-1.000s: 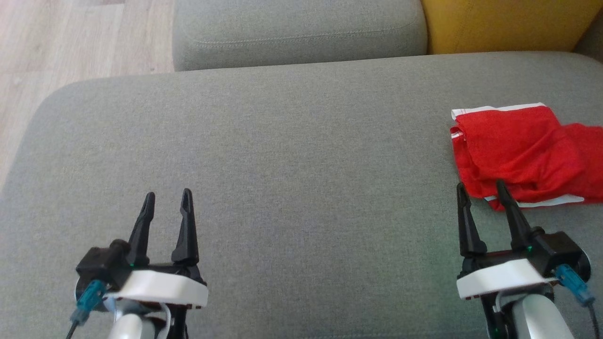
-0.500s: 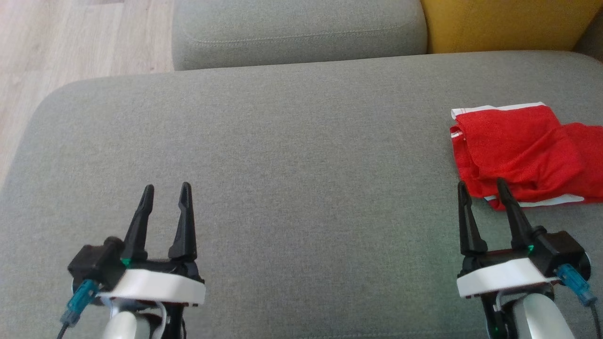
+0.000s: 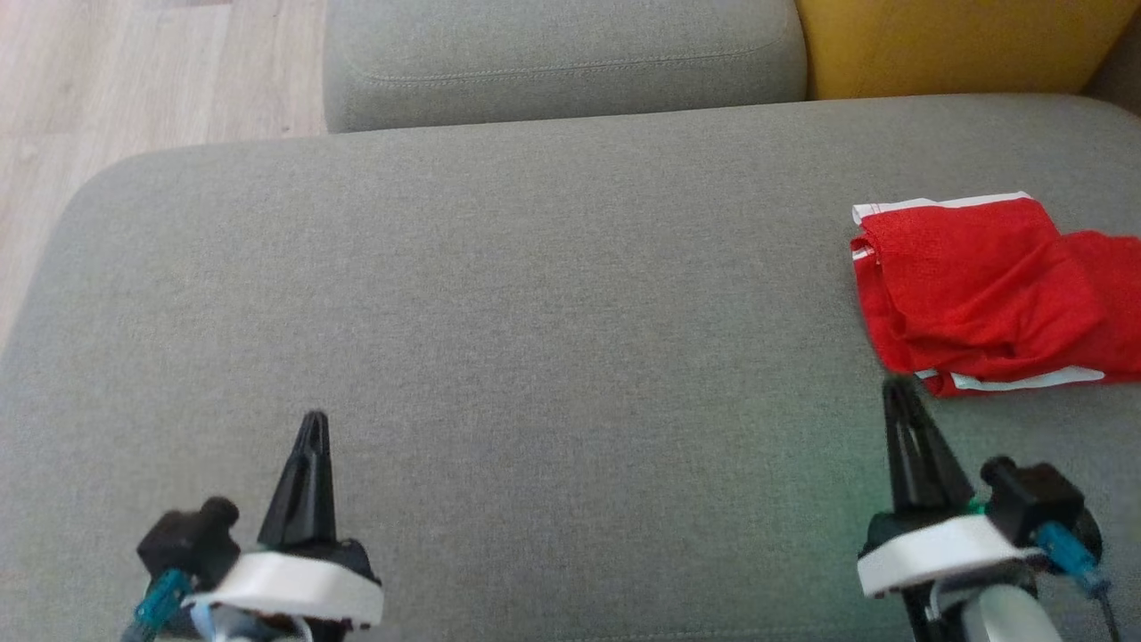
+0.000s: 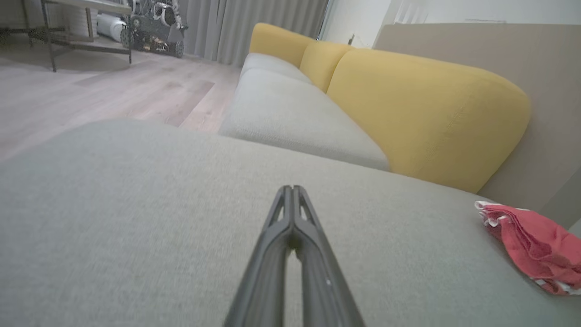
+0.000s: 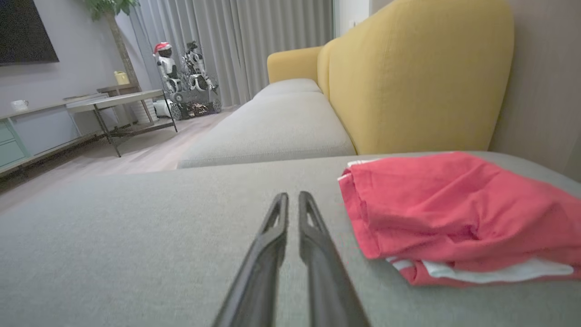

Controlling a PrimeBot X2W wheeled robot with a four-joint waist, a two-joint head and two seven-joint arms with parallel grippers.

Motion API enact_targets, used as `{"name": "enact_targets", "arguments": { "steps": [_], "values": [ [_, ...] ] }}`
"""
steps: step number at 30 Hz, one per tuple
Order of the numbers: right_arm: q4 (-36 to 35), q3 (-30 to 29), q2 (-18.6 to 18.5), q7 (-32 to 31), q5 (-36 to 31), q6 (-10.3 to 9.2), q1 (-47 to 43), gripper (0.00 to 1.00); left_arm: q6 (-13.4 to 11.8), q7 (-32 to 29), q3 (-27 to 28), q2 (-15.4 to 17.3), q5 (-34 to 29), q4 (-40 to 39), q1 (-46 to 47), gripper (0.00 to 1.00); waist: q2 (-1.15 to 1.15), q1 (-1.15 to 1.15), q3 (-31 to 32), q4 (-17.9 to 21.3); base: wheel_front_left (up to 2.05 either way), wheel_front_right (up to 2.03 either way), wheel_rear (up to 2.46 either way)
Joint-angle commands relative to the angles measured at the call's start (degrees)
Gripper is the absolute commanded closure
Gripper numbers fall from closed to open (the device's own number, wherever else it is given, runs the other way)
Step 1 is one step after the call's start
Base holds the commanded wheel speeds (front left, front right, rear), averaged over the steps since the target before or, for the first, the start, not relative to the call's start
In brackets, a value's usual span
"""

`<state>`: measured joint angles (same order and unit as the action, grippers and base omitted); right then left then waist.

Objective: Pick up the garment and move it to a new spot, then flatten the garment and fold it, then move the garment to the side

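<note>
Your left pincer (image 3: 314, 417) is fully closed, its two dark fingers pressed tip to tip with nothing between them, as the left wrist view (image 4: 292, 187) shows plainly. It hangs over the near left part of the grey seat cushion (image 3: 570, 267), well apart from the cloth.

Your right pincer (image 3: 902, 388) is almost closed. In the right wrist view (image 5: 292, 196) a thin slit runs between its fingers, and it holds nothing. It sits over the near right part of the cushion, fingertips just beside the garment's near left corner and not touching it.

The garment (image 3: 980, 285) is red with white trim. It lies folded and a little rumpled against the cushion's right edge, running past the head view's right side. From the right wrist it (image 5: 454, 204) lies to the right of the fingers.

Past the cushion's far edge you see a second grey cushion (image 3: 562, 53), a yellow backrest (image 3: 954, 45) to its right, and wooden floor (image 3: 134, 71) beyond the far left corner.
</note>
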<state>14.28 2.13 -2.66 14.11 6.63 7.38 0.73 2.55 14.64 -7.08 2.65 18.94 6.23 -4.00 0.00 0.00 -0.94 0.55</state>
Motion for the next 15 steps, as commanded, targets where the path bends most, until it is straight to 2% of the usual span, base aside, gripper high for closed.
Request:
{"name": "enact_targets", "arguments": {
  "steps": [1, 15],
  "values": [
    [-1.3, 0.1, 0.0, -0.1, 1.3, 0.0, 0.4, 1.0, 0.1, -0.2, 0.1, 0.0, 1.1, -1.2, 0.7, 1.0, 0.0, 0.0, 0.0, 0.0, 0.0, 0.0, 0.0],
    [-1.1, -0.4, -0.6, -2.0, 11.6, 0.01, 1.1, 1.0, 0.6, -2.2, 1.2, 0.5, 9.9, -0.1, 1.8, 1.0, 0.0, 0.0, 0.1, -0.1, 0.0, 0.0, 0.0]
  ]
}}
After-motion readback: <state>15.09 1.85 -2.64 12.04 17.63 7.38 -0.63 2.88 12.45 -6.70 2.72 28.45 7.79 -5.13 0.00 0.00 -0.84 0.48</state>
